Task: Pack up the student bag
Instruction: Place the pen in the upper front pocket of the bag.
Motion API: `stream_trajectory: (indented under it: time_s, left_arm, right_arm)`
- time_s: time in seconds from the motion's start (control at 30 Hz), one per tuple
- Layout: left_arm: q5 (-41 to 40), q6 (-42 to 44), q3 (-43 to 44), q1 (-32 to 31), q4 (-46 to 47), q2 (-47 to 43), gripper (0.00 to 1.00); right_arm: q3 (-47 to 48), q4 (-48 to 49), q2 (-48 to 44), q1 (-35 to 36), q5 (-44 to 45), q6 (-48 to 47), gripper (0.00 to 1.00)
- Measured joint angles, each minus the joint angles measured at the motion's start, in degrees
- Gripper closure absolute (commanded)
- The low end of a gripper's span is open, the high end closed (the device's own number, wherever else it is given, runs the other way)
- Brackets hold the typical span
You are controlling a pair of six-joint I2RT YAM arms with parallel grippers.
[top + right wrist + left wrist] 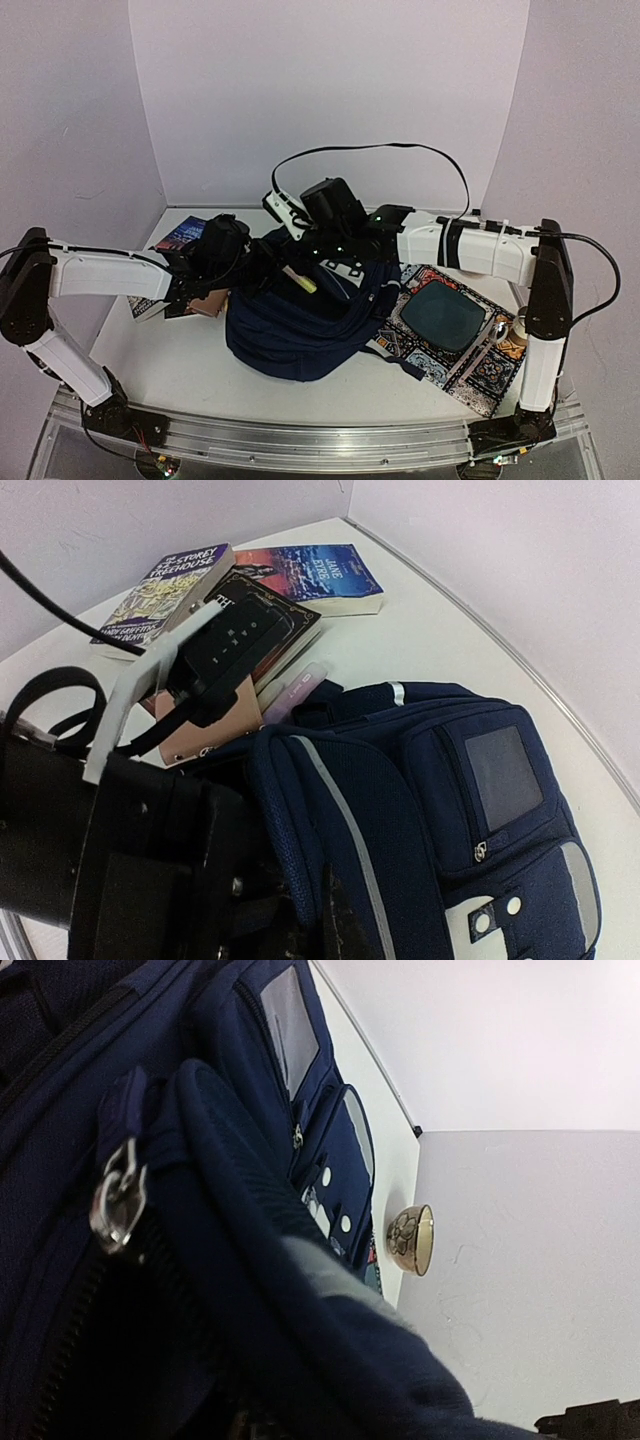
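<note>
On table (160, 350) | student bag (300, 340) crosswise, mouth leftward | right hand (318, 240) pinches rim; left hand (258, 268) unclear

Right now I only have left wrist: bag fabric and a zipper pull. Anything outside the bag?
Observer: Yes. At least three books lie on the table on the left arm's side of the bag.
Operator: Right arm?
Observer: The right gripper is shut at the bag's top rim. I can't tell if it pinches fabric.
Operator: Other side of the bag?
Observer: A patterned mat with a dark tray on it.
</note>
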Motion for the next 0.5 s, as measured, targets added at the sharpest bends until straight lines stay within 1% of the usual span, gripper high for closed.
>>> stream_trajectory:
  time_s: [0.17,0.27,0.5]
  left_arm:
    - [-0.9,1.7,-0.1,-0.2,-1.2,-1.7,0.4]
    - [-1.6,4.2,-0.7,0.0,-3.0,-4.1,0.34]
    - [-3.3,11.6,-1.2,0.1,-11.4,-9.4,0.28]
  right_arm:
    - [0.0,0.3,0.0,0.0,0.9,-0.1,1.0]
    - [0.0,0.8,0.0,0.0,1.5,-0.1,1.0]
    - [-0.9,1.4,0.0,0.8,3.8,-0.4,1.0]
